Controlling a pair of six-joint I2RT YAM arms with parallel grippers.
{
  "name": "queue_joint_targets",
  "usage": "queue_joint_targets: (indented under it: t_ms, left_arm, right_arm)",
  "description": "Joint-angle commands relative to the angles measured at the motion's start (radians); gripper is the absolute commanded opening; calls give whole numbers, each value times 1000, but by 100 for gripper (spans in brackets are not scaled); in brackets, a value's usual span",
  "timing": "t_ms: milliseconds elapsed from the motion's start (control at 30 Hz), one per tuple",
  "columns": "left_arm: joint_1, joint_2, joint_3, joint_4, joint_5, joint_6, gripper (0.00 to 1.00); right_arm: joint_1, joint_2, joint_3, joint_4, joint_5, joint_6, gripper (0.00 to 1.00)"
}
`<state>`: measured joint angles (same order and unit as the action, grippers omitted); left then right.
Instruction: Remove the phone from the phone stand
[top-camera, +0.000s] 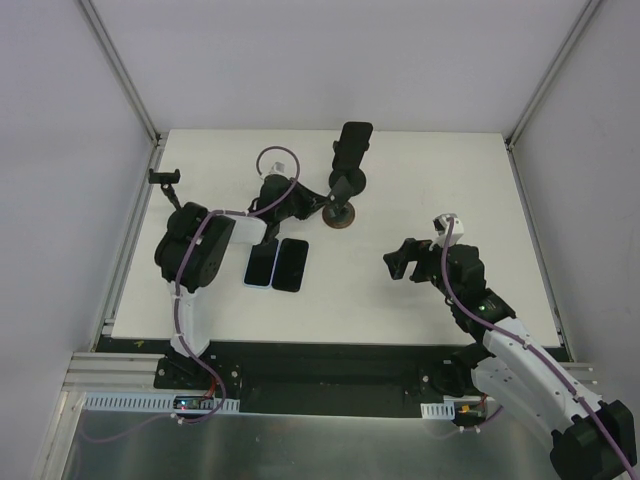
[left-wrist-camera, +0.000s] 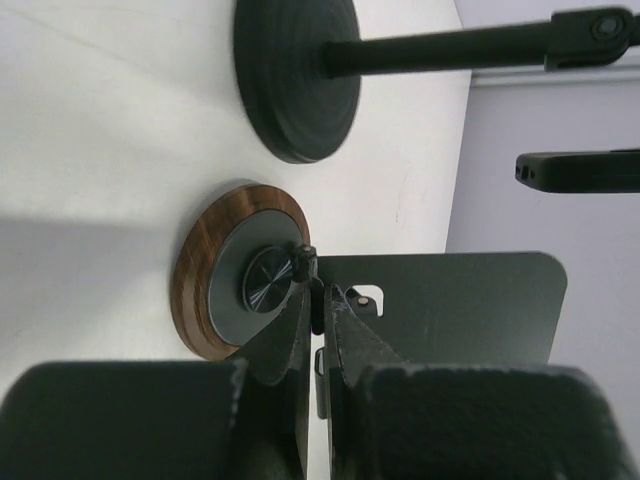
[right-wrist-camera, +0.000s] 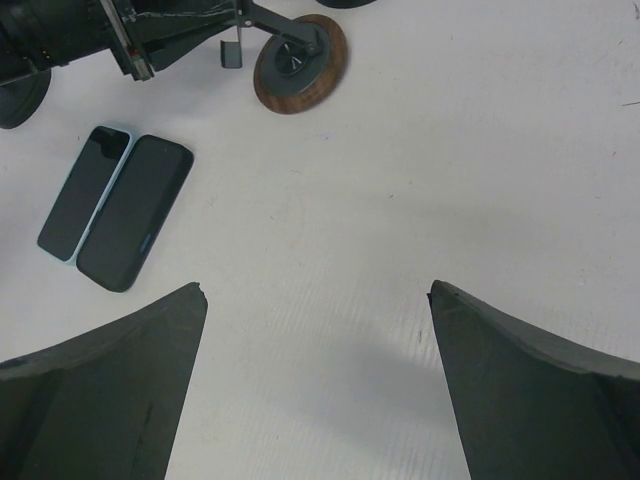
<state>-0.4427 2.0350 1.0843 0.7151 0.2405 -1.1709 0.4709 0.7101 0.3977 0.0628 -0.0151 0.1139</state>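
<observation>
The phone (top-camera: 354, 143) is sitting propped at 12 o'clock on the tabletop (top-camera: 430, 180), apparently carried by the black phone stand (left-wrist-camera: 297, 75), whose disc foot and long stem are showing in the left wrist view with the phone's dark edge hanging beside the stem. The left pincer (left-wrist-camera: 320, 300) is clenching on the thin neck of the neighbouring wood-rimmed stand (left-wrist-camera: 200, 270), just at 6 o'clock of the black one, and that stand's dark back plate is looking bare. The right pincer (right-wrist-camera: 318, 290) is hovering released, fingers spread wide, over bare surface at 4 o'clock, well apart from both stands. To my eye the job is calling for a grip on the phone itself: closing across its long edges near the middle, drawing it out along the cradle rather than prying sideways, and going slowly, because the tall stem on a small foot is likely tipping easily and the two stands are standing close enough to knock each other. Steadying the disc foot with the other arm would probably help. Two handsets, a blue-cased phone (top-camera: 260, 264) and a dark phone (top-camera: 291, 264), are lying flat side by side, touching, at 9 o'clock of centre, so any set-down should be avoiding them. An empty black phone stand is standing near the 10 o'clock edge. The tabletop is looking matte white and smooth. Pale walls (top-camera: 60, 150) with aluminium rails (top-camera: 120, 70) are enclosing the cell.
</observation>
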Motion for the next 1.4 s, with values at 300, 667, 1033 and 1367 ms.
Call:
queue_joint_targets:
  t_ms: [300, 667, 1033, 1367]
  left_arm:
    - [171, -318, -331, 99, -317, 2, 0]
    - [274, -564, -546, -69, -612, -27, 0]
    - [393, -615, -554, -160, -661, -38, 0]
    - [458, -549, -521, -124, -523, -42, 20]
  right_arm:
    - [-5, 17, 16, 28, -2, -11, 96]
    - [-6, 46, 24, 32, -16, -6, 96]
    - [-5, 43, 20, 37, -16, -6, 96]
    - [-6, 34, 21, 31, -9, -8, 96]
